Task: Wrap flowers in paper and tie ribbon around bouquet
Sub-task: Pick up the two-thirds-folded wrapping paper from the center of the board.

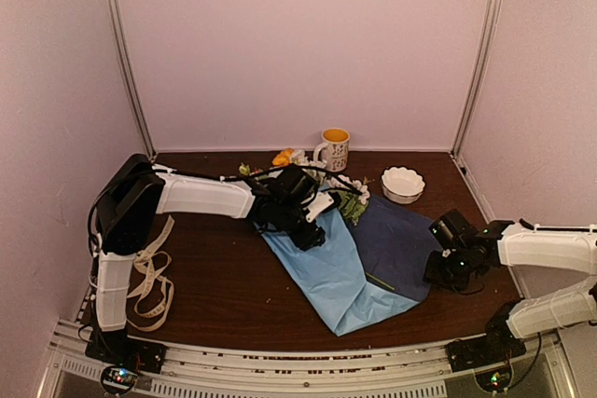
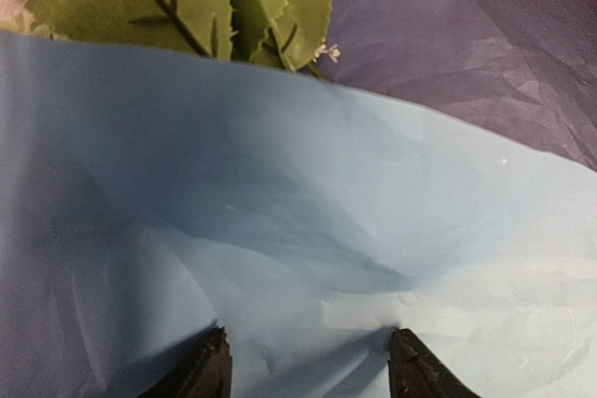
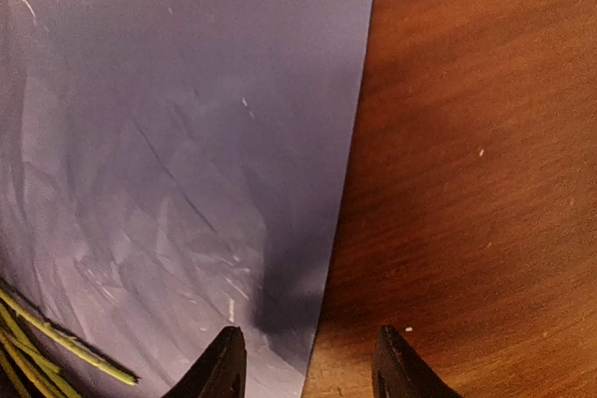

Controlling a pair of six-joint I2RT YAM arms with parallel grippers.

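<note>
Top external: I note the ribbon (image 1: pixel 149 288) lying loose on the bench (image 1: pixel 224 295), far left. The left pincer (image 1: pixel 300 228) is part-open and empty over the paper (image 1: pixel 340 277) covering the flowers (image 1: pixel 353 200). The right pincer (image 3: pixel 306 365) is part-open and empty, straddling the paper's navy edge.

Left claw (image 1: pixel 306 233) over paper (image 1: pixel 340 277); right claw (image 1: pixel 440 272) at its edge.

Arms: two, left arm (image 1: pixel 201 195) and right arm (image 1: pixel 546 247). Grippers: two, left gripper (image 2: pixel 308 365) and right gripper (image 3: pixel 303 365), two fingers (image 2: pixel 210 370) apiece. Paper (image 1: pixel 345 272): one sheet. Flowers (image 1: pixel 353 200): one bunch. Ribbon (image 1: pixel 154 286): one. Mug (image 1: pixel 334 148): one. Bowl (image 1: pixel 403 184): one. Table (image 1: pixel 224 295): one.
</note>
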